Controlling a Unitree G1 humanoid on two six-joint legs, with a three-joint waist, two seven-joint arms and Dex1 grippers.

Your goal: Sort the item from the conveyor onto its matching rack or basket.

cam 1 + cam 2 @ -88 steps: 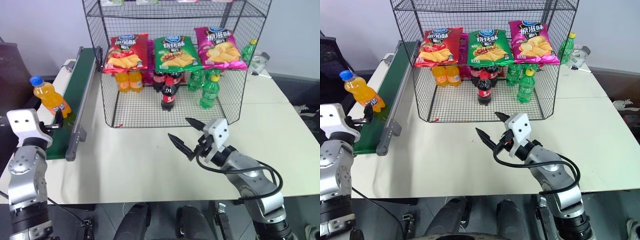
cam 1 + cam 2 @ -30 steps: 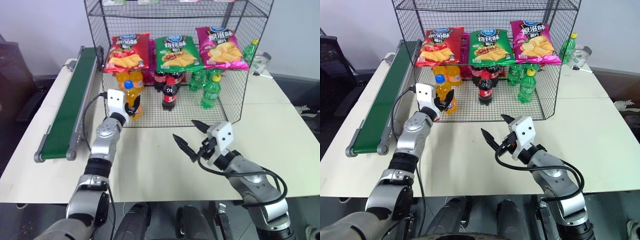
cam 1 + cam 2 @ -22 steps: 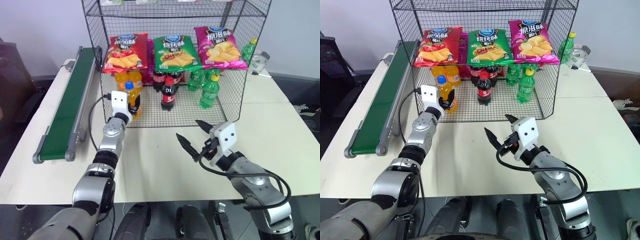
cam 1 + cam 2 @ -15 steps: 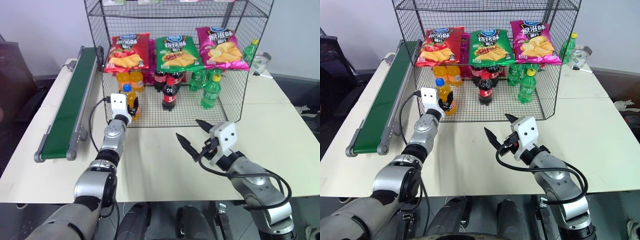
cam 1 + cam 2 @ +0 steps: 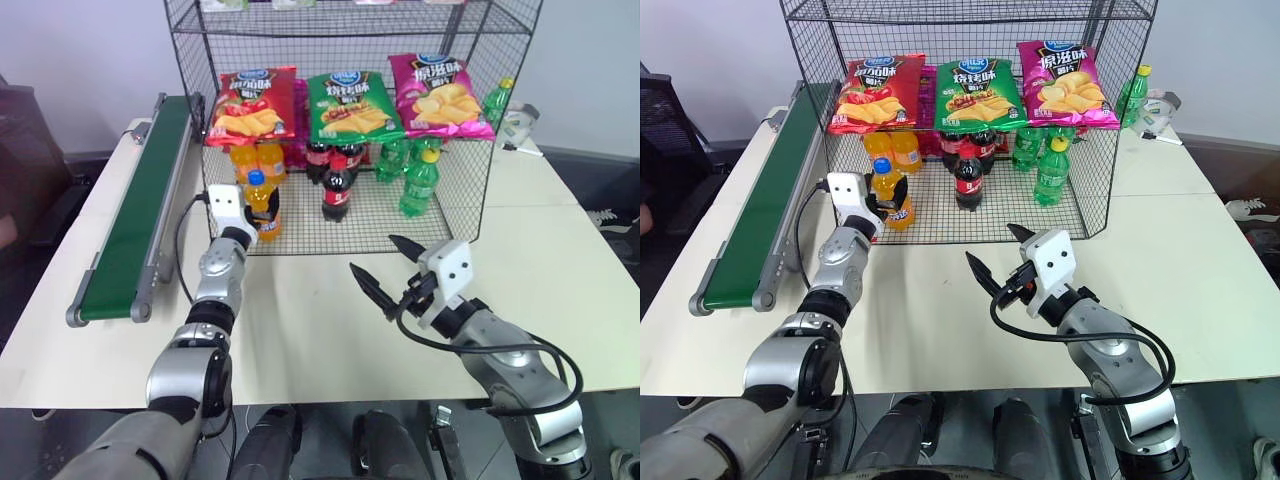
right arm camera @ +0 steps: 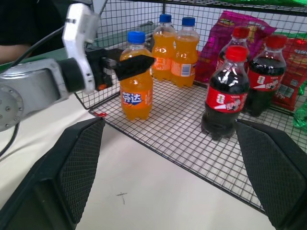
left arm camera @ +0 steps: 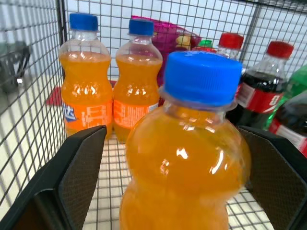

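The item, an orange soda bottle [image 5: 262, 204] with a blue cap, stands upright on the wire floor at the front left of the rack [image 5: 462, 200]. My left gripper [image 7: 172, 132] is open around it, one finger [image 7: 79, 167] on each side with a gap showing. Behind it stand two more orange bottles [image 7: 110, 91]. The conveyor [image 5: 130, 225] runs along the table's left side with nothing on its belt. My right gripper [image 5: 372, 256] hangs open over the table in front of the rack, holding nothing.
Inside the rack are dark cola bottles [image 5: 337, 190] in the middle and green bottles [image 5: 418, 182] on the right. Red, green and pink chip bags [image 5: 350, 105] hang across its front. A green bottle and a white object [image 5: 517, 122] sit at the table's back right.
The left arm carried the orange bottle from the conveyor into the rack, lowered it to the wire floor, and its fingers have parted from it. The right arm has moved only slightly.
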